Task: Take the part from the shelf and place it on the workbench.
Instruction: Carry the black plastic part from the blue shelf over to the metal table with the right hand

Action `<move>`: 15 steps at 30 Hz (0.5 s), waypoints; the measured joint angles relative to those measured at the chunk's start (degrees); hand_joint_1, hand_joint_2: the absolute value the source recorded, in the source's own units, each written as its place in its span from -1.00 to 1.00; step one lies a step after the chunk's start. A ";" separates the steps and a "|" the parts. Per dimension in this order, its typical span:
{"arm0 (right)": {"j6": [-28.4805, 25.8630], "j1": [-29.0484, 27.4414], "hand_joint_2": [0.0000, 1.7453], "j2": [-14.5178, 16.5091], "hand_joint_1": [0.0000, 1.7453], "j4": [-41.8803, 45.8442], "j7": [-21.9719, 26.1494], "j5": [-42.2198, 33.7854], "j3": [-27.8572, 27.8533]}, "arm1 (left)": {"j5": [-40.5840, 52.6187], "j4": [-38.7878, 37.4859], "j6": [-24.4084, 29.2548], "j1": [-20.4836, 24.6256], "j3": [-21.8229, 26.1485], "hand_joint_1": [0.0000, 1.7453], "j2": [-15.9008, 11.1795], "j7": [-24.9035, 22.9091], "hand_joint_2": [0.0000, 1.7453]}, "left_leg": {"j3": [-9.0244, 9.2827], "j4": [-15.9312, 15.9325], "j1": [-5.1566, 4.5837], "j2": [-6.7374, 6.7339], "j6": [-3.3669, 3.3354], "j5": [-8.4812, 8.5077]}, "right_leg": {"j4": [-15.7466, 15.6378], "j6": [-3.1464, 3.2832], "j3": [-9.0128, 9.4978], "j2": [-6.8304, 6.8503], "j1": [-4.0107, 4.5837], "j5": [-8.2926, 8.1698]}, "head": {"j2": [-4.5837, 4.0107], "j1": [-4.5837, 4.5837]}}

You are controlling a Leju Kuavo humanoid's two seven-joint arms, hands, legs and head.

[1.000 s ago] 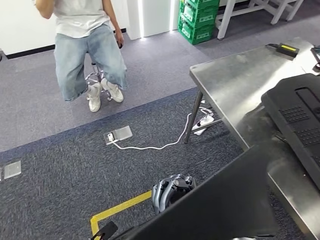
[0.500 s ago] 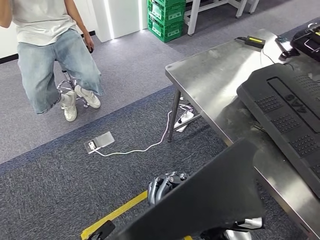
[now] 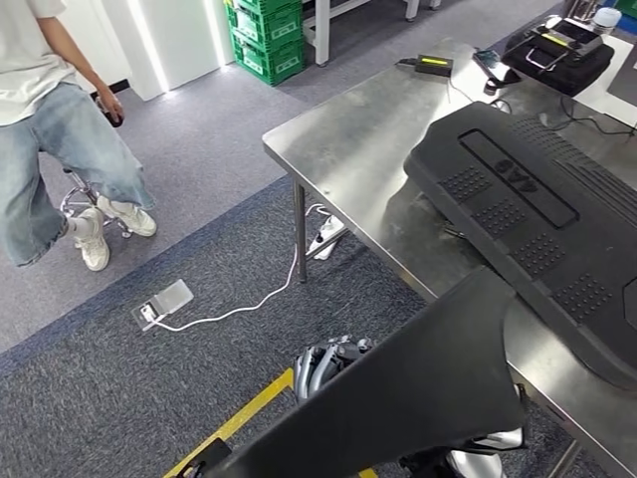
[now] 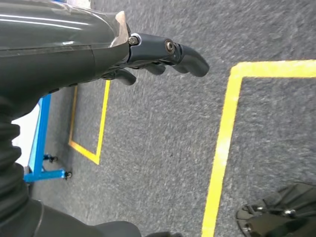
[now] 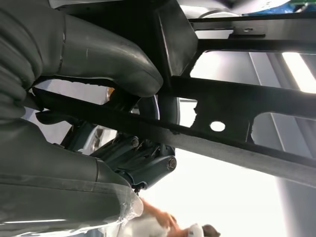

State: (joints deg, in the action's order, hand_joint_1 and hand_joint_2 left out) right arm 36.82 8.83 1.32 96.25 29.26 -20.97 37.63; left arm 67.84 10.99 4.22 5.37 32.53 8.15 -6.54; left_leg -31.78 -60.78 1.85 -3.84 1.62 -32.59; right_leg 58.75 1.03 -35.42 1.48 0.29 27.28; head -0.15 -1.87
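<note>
I carry a large black part (image 3: 421, 398) low in front of me; its flat top fills the bottom of the head view. In the right wrist view my right hand (image 5: 123, 108) grips a strut on the part's ribbed underside (image 5: 238, 103), thumb on one side and fingers (image 5: 149, 160) on the other. My left hand (image 3: 330, 366) sits at the part's left edge. Seen from the left wrist, its fingers (image 4: 168, 52) stretch out over the carpet, and I cannot tell whether they hold anything. The steel workbench (image 3: 353, 149) stands ahead on the right.
Another large black moulded part (image 3: 526, 209) lies on the workbench, with a black case (image 3: 559, 50) and small devices at its far end. A person (image 3: 53, 129) sits on a stool at far left. A white cable (image 3: 240, 304), a floor socket, yellow floor tape (image 3: 240, 418) and green crates (image 3: 263, 40) are around.
The whole picture has shifted left: my camera has turned right, bringing the workbench nearer and more central. The part stays in my hands in the same place.
</note>
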 joint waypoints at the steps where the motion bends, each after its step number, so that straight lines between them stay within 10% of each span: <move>1: 0.06 0.11 1.00 0.15 1.00 -0.06 -0.01 -0.01 0.03 | -0.19 0.00 0.03 0.00 0.02 -1.00 0.01 0.00 1.00 | -1.19 -2.57 0.00 1.26 0.03 -1.40 | -0.27 0.36 0.33 -0.54 -0.16 -0.03 | 0.00 -0.07; 5: 0.31 0.17 1.00 0.36 1.00 -0.59 -0.12 -0.01 0.17 | -0.50 0.00 0.13 -0.48 0.12 -1.00 0.01 -0.07 1.00 | -8.14 -14.16 -0.29 3.20 -0.08 -4.42 | -0.30 1.01 1.00 -3.36 0.13 0.37 | 0.00 -0.15; 9: 0.34 0.19 1.00 0.36 1.00 -0.84 -0.22 -0.04 0.19 | -0.50 0.00 0.24 -0.54 0.17 -1.00 -0.03 -0.11 1.00 | -4.66 -2.81 -0.11 5.47 -0.67 3.62 | 0.15 0.52 1.73 -6.43 0.17 1.17 | 0.00 -0.13; 13: 0.36 0.16 1.00 0.36 1.00 -0.90 -0.30 -0.21 0.20 | -0.54 0.00 0.85 -0.44 0.48 -1.00 -0.04 -0.14 1.00 | -3.27 0.50 -0.20 6.37 -1.31 4.27 | 0.43 -0.54 1.28 -8.17 -0.08 1.49 | 0.00 -0.13; 15: 0.35 0.22 1.00 0.36 1.00 -0.88 -0.30 -0.30 0.24 | -0.57 0.01 1.21 -0.29 0.79 -1.00 -0.03 -0.15 1.00 | -3.01 0.75 -0.02 5.52 -1.91 4.22 | 1.72 -1.26 0.75 -6.41 -0.04 2.49 | 0.00 0.05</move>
State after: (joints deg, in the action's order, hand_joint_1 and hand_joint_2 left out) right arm 37.18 9.05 1.68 95.37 28.96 -21.27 37.87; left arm 67.27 11.00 5.43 5.08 33.32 8.11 -6.68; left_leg -34.79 -60.02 1.83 1.68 -0.29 -28.37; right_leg 60.47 -0.23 -34.66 -4.93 0.25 29.77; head -0.15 -1.81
